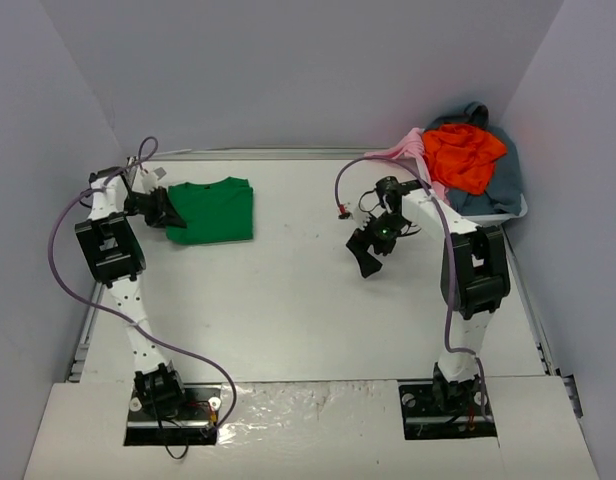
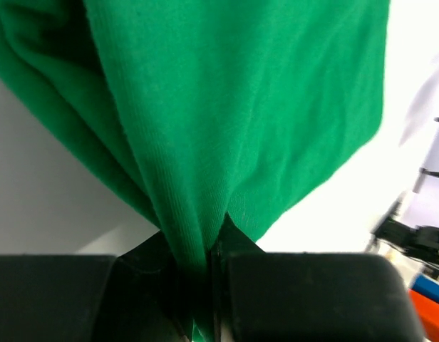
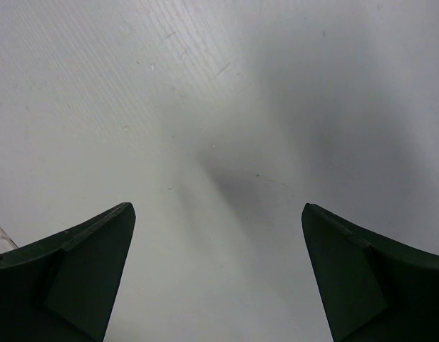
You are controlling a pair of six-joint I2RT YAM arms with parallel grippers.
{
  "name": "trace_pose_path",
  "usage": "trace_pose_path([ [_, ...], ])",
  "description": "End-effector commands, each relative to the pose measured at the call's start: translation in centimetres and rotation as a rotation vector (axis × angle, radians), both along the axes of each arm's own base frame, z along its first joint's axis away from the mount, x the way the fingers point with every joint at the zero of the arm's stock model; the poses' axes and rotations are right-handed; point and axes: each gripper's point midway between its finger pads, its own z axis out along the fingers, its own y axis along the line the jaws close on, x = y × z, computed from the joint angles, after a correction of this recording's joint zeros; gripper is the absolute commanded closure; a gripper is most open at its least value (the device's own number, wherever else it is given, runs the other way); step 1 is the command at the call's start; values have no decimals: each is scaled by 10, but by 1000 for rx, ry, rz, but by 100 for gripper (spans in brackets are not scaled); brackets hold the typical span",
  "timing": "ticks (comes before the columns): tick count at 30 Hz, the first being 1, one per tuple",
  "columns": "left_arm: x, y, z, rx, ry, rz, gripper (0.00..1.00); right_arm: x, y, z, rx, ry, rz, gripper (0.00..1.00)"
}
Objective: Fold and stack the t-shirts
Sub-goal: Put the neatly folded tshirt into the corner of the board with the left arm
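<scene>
A folded bright green t-shirt (image 1: pixel 216 209) lies at the far left of the white table (image 1: pixel 298 300). My left gripper (image 1: pixel 168 211) is at its left edge, shut on a pinch of the green cloth (image 2: pixel 226 121), which fans out from between the closed jaws in the left wrist view. An orange-red t-shirt (image 1: pixel 466 153), a pale pink one (image 1: pixel 413 147) and a grey-blue one (image 1: pixel 500 185) are heaped at the far right. My right gripper (image 1: pixel 369 252) hangs open over bare table right of centre, its dark fingertips (image 3: pixel 91 263) wide apart with nothing between them.
The heap of shirts rests in a white tub (image 1: pixel 513 212) in the back right corner. Grey walls close in the table on three sides. A purple cable (image 1: pixel 346 180) loops off the right arm above the table.
</scene>
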Motion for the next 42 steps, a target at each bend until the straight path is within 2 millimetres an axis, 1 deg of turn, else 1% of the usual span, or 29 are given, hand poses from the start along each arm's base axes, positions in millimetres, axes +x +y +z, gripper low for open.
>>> trace_pose_path([
  [1,-20,31,6,61,59,-32,98,-12,-3,6,12,43,-13,0],
  [2,-10,42,15,95,15,-29,98,-11,-4,5,8,46,-17,0],
  [3,-10,49,5,95,36,-21,98,-12,-4,4,5,50,-17,0],
  [4,-13,57,5,90,49,-6,98,-13,-5,2,2,54,-17,0],
  [6,-5,69,4,128,29,2,98,-13,-6,0,-2,58,-17,0],
  [8,-4,78,1,166,28,9,98,-13,-6,-3,-6,67,-18,0],
  [11,-2,89,-4,225,31,23,98,-13,-6,-5,-10,70,-15,0],
  [12,0,91,-2,240,24,30,98,-14,-7,-6,-11,72,-15,0],
  [14,1,94,-6,257,28,49,98,-14,-8,-8,-15,79,-15,0],
  [15,2,98,-2,286,22,59,98,-14,-8,-8,-16,78,-15,0],
  [16,5,101,-6,304,16,69,98,-14,-8,-9,-18,79,-14,0],
  [24,20,138,2,506,-21,169,97,-15,-8,-11,-18,86,-11,0],
  [25,23,142,4,526,-32,179,95,-15,-8,-11,-18,85,-11,0],
  [26,22,144,0,539,-20,191,90,-15,-8,-11,-19,87,-11,0],
  [28,28,150,12,572,-66,213,74,-15,-8,-12,-21,89,-14,0],
  [29,28,151,14,580,-72,217,72,-15,-8,-12,-21,91,-14,0],
  [31,32,153,26,600,-103,229,71,-16,-8,-14,-24,96,-13,0],
  [32,32,154,32,607,-117,232,67,-15,-8,-14,-26,94,-13,0],
  [34,34,156,41,624,-135,238,63,-16,-8,-14,-24,95,-13,0],
  [35,34,158,48,644,-148,243,60,-16,-8,-14,-24,93,-13,0],
  [36,35,161,51,659,-154,250,54,-16,-9,-13,-24,94,-11,0],
  [37,35,163,55,670,-160,256,52,-16,-8,-13,-26,90,-10,0],
  [38,35,165,68,689,-183,266,50,-16,-9,-13,-26,90,-10,0],
  [39,36,168,73,710,-199,280,46,-17,-9,-13,-26,91,-10,0],
  [40,35,168,75,719,-201,285,45,-16,-9,-13,-27,87,-9,0],
  [41,33,170,91,736,-228,298,44,-16,-10,-13,-28,87,-9,0],
  [42,34,172,99,750,-247,310,43,-17,-10,-13,-29,89,-10,0],
])
